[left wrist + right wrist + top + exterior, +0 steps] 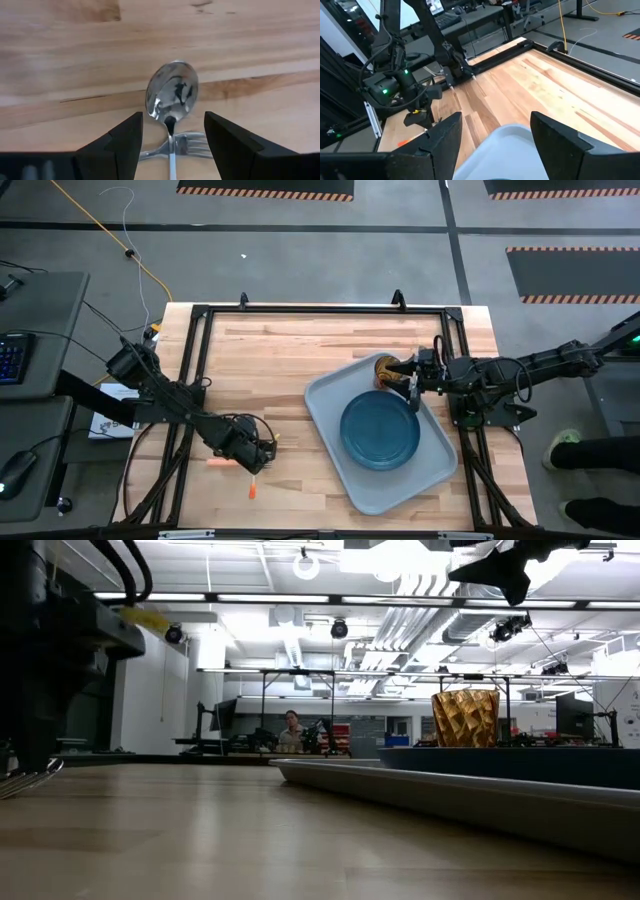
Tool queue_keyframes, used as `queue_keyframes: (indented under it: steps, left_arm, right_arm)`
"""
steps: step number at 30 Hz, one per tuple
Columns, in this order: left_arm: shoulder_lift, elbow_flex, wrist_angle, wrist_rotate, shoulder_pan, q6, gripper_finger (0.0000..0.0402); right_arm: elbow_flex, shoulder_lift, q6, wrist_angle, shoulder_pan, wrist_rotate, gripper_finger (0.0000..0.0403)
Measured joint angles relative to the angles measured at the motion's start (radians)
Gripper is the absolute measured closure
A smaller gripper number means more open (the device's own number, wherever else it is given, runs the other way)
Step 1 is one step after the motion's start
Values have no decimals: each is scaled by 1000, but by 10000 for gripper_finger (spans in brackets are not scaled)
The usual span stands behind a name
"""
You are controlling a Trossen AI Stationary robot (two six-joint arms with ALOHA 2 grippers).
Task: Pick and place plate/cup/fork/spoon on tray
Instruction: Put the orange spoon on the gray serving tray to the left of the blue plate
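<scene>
While the left gripper [171, 145] hangs open astride the spoon [171, 95], which crosses the fork [182, 146], close low on the spoon's neck alone. Over the tray [325, 402], the right gripper [413, 383] waits spread above the cup [386, 367], seemingly empty.

Spoon [171, 95] — mirror-glossy metal; table [250, 40] — smooth, grained wood.

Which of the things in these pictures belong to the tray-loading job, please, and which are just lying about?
Job: tray, plate and cup already on it; spoon and fork crossed on the table between the open left gripper's fingers.

Lying about: yellow cable, keyboard, paper.
</scene>
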Motion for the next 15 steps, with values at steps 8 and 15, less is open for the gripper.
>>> queue_keyframes:
  steps: [8,15]
  left_arm:
    - [33,1,28,9,0,0,202]
    - [62,5,25,28,0,1,202]
  right_arm:
    - [0,0,0,-8,-2,0,176]
    - [0,0,-2,-16,-2,0,176]
